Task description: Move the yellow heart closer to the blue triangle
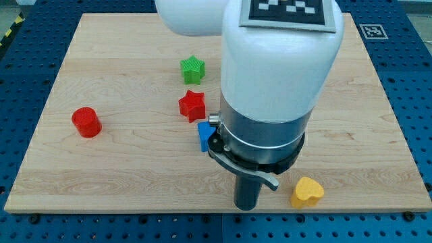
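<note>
Marker (291, 9), checkered black-and-white, tops arm; no writing legible.

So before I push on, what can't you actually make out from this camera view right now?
- My tip: the rod's lower end shows, left of the yellow heart, but contact with the board can't be judged.
- Blue block: only its left part shows; the arm's body hides the rest, so its triangle shape can't be confirmed.
- Board: the arm covers its middle and upper right; any blocks there are hidden.
</note>
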Controlling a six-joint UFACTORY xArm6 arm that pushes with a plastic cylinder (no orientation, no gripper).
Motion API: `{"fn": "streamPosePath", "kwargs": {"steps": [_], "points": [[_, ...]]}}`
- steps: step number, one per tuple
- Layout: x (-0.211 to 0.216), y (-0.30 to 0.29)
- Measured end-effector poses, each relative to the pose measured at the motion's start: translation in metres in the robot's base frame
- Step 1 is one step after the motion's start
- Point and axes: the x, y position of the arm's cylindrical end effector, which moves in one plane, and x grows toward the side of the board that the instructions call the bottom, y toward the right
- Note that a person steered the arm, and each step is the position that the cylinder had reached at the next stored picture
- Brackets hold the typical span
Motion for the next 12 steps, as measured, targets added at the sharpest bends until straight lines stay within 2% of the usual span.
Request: {"fn": "streamPosePath", "kwargs": {"steps": [1, 3, 4, 5, 6, 8, 10, 11, 12], "points": [[-0.001, 0.012], [-0.001, 0.107], [-0.001, 0.114], [-0.001, 0.105], [-0.006, 0.071], [-0.051, 0.055], [-0.075, 0.113], [-0.069, 0.162], [-0.043, 0.211]]}}
